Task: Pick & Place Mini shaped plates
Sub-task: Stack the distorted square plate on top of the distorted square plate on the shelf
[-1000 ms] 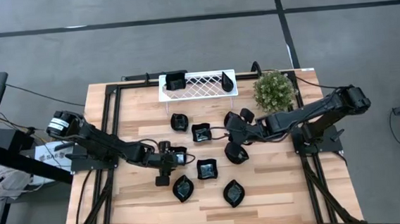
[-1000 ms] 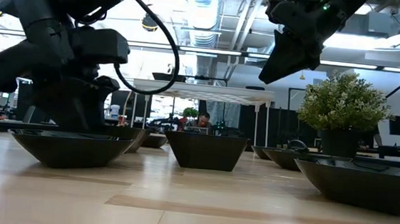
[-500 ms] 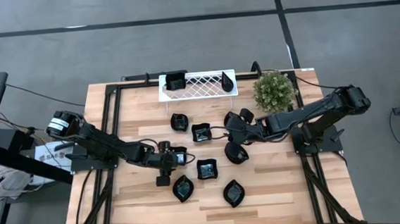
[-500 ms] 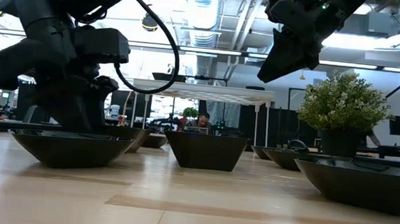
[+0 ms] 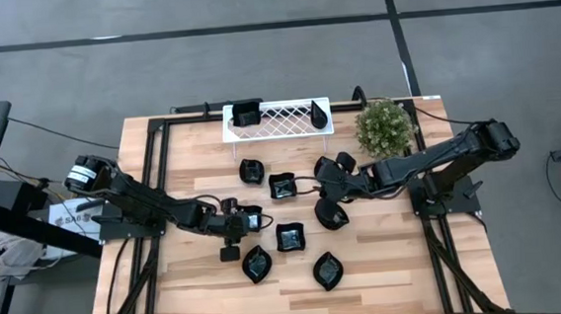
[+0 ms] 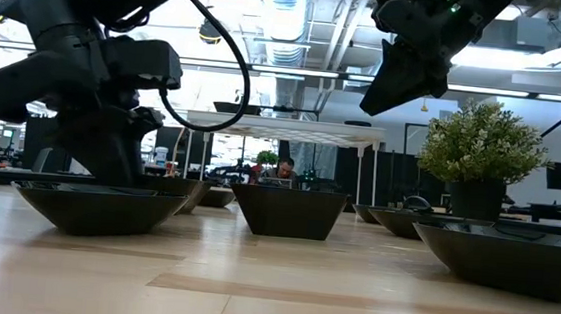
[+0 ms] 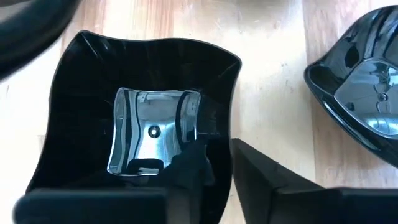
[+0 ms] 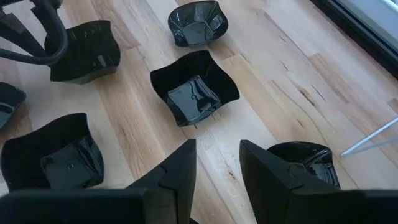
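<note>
Several glossy black mini plates lie on the wooden table, among them a square one (image 5: 284, 185), another square one (image 5: 290, 237) and two leaf shapes (image 5: 256, 265) (image 5: 327, 271). Two more sit on the white lattice tray (image 5: 278, 121). My left gripper (image 5: 240, 222) is low over a square plate (image 7: 149, 118) left of the table's centre and closing on its wall. My right gripper (image 5: 322, 179) (image 6: 387, 80) hangs open, high above the table's centre. A square plate (image 8: 193, 93) lies ahead of its fingers. My left gripper straddles one side wall (image 7: 221, 155) of the square plate. One finger (image 7: 186, 171) is inside the bowl and the other finger (image 7: 261, 180) is outside. The fingers come down from above. The plate's base rests on the table.
A potted plant (image 5: 384, 127) stands at the table's far right, next to the tray's end. More plates (image 5: 252, 171) (image 5: 329, 213) (image 5: 345, 160) lie around both grippers. Bare wood shows along the near edge and the left side.
</note>
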Available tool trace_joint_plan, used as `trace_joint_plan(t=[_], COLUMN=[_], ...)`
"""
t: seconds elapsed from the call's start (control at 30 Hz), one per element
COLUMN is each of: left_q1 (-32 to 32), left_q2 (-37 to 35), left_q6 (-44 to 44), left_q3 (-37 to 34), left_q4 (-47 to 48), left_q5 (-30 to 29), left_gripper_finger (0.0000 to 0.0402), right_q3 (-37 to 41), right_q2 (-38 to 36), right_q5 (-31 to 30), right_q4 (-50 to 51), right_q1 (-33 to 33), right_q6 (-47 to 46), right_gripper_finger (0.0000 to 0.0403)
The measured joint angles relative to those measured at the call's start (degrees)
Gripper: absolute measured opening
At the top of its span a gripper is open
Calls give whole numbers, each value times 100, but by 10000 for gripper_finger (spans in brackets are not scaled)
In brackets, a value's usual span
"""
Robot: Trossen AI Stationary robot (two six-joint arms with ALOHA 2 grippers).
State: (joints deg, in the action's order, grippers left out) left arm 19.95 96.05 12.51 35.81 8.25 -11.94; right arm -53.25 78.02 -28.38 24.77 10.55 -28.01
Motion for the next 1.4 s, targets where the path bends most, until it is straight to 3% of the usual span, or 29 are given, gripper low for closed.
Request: trace_joint_plan(t=[0.17, 0.37, 0.67, 0.9, 1.1, 1.4], left_q1=[0, 0, -9, -147, -1170, -3236], left_q2=[-110, -841, -2254, -3172, -3382, -2748], left_q6=[0, -159, -650, -1338, -2161, -4018], left_q3=[0, 0, 2, 152, 763, 1984], left_q4=[10, 149, 341, 331, 334, 309], left_q5=[96, 46, -971, -2261, -2385, -1425], left_gripper_finger=[39, 8, 8, 13, 8, 10], right_q3=[0, 0, 0, 0, 0, -2], right_q2=[0, 0, 0, 0, 0, 0], right_q5=[2, 2, 4, 2, 0, -13], right_q4=[0, 0, -4, 2, -26, -270], right_q1=[0, 0, 0, 0, -198, -1033], right_q6=[-12, -15, -15, 43, 768, 1657], right_gripper_finger=[118, 118, 118, 118, 118, 118])
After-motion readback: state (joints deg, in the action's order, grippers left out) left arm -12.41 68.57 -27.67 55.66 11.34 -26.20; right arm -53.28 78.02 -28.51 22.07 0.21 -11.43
